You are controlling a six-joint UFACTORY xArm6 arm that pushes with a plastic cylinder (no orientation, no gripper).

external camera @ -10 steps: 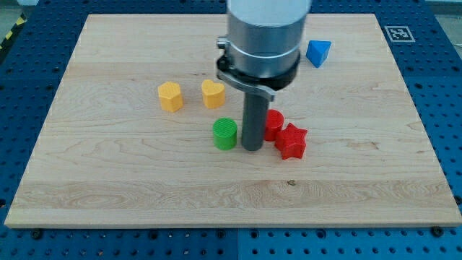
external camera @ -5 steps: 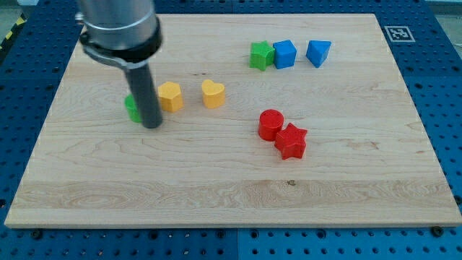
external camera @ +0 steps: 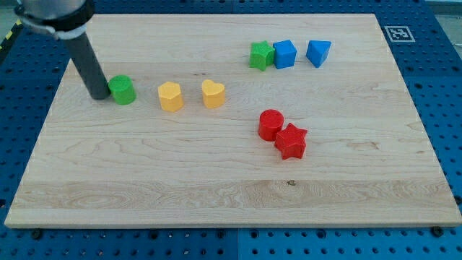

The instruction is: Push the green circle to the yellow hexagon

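The green circle [external camera: 123,89] stands on the wooden board at the view's left. The yellow hexagon [external camera: 170,96] stands to its right, with a gap between them. My tip [external camera: 97,95] rests on the board right against the green circle's left side. The rod rises from there to the view's top left corner.
A yellow heart [external camera: 213,94] stands right of the hexagon. A green block [external camera: 260,55], a blue cube [external camera: 285,53] and a blue triangular block [external camera: 318,52] line the top right. A red circle [external camera: 271,124] touches a red star [external camera: 291,141] at centre right. The board's left edge [external camera: 45,123] is close to my tip.
The green circle moved left past the hexagon, from the centre to the board's left. My tip moved from its right side, round to its left side.
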